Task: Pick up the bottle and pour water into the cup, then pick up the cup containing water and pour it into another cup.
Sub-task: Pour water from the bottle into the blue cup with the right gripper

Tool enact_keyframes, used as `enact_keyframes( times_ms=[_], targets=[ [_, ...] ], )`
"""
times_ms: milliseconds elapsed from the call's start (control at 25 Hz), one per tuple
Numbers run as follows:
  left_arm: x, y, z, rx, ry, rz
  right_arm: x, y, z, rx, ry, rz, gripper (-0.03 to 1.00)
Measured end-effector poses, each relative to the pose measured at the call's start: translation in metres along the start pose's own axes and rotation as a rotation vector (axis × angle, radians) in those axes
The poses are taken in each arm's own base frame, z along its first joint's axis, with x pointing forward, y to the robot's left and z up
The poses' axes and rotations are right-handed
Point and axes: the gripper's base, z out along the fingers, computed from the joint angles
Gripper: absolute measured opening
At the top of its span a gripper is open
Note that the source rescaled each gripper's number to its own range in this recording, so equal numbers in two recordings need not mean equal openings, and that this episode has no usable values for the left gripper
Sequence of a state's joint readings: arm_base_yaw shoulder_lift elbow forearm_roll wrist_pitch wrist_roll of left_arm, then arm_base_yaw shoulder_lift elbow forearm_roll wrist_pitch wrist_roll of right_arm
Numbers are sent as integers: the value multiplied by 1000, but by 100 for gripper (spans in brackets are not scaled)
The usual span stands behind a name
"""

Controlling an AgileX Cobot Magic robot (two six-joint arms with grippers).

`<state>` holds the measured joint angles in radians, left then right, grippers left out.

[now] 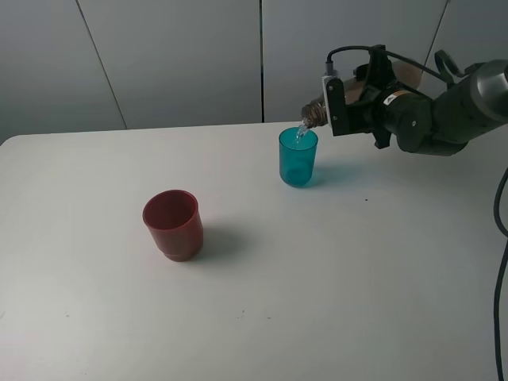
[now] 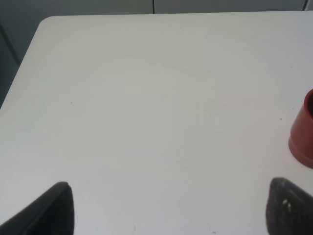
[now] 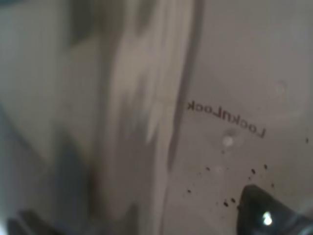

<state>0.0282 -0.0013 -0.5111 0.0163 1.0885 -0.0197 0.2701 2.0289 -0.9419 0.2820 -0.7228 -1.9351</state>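
The left claw (image 2: 173, 210) hangs over the bare left part of the white worktop (image 1: 333, 278), its two dark fingers spread wide with nothing between them; it seems parked there so that it stays clear of the pouring. Just right of it, the squat dark red opaque plastic cup (image 1: 171, 225) stands upright and apart, towards the near left, probably waiting as the receiver for the later second pour. Farther right and farther back, the small translucent teal-blue plastic tumbler (image 1: 298, 157) stands upright on the worktop. Directly above its rim is the mouth of the smoky grey-brown translucent plastic bottle (image 1: 312, 117), tipped almost level so that a thin stream of water (image 1: 302, 133) falls into the tumbler. On the far right, the right claw (image 1: 340, 107) is clamped tight around the bottle's body and carries it in the air, and the wrist view is filled by the bottle's wall.
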Motion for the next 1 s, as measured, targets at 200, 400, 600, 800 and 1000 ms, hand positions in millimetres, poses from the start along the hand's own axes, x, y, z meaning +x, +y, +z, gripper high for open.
enact_keyframes(
  times_ms=[200,400,600,800,1000],
  targets=[
    [0,0,0,0,0,0,0,0,0,4,0,-40,0],
    [0,0,0,0,0,0,0,-1,0,6,0,-65,0],
    [0,0,0,0,0,0,0,-1,0,11,0,-69,0],
    [0,0,0,0,0,0,0,-2,0,18,3,-73,0],
    [0,0,0,0,0,0,0,-2,0,21,2,-75,0]
  ],
)
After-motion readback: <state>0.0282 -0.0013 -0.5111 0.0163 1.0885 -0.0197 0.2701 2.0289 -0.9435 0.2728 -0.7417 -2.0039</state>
